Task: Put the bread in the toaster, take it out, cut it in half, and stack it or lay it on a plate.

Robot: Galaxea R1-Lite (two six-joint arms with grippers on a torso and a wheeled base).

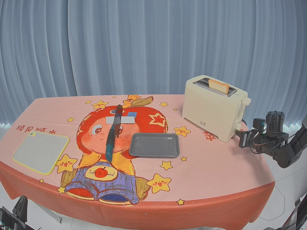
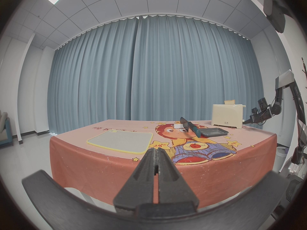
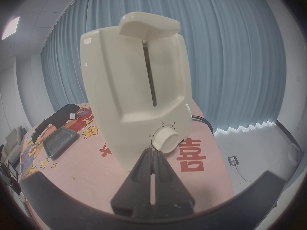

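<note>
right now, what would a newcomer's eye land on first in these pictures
The cream toaster at the table's far right corner stands out, with a slice of bread poking up from its slot. The right gripper sits shut just in front of the toaster's dial end. Mid-table on the bright cartoon tablecloth, a knife with a teal handle lies just left of a grey tray.

So the left claw (image 2: 156, 154) sits down low on the robot's left, pointing level and forward with its fingers pinched fully together, while the right arm (image 1: 287, 149) comes in from the right side, wrist about level, and the right claw (image 3: 153, 152) is closed tight too.
</note>
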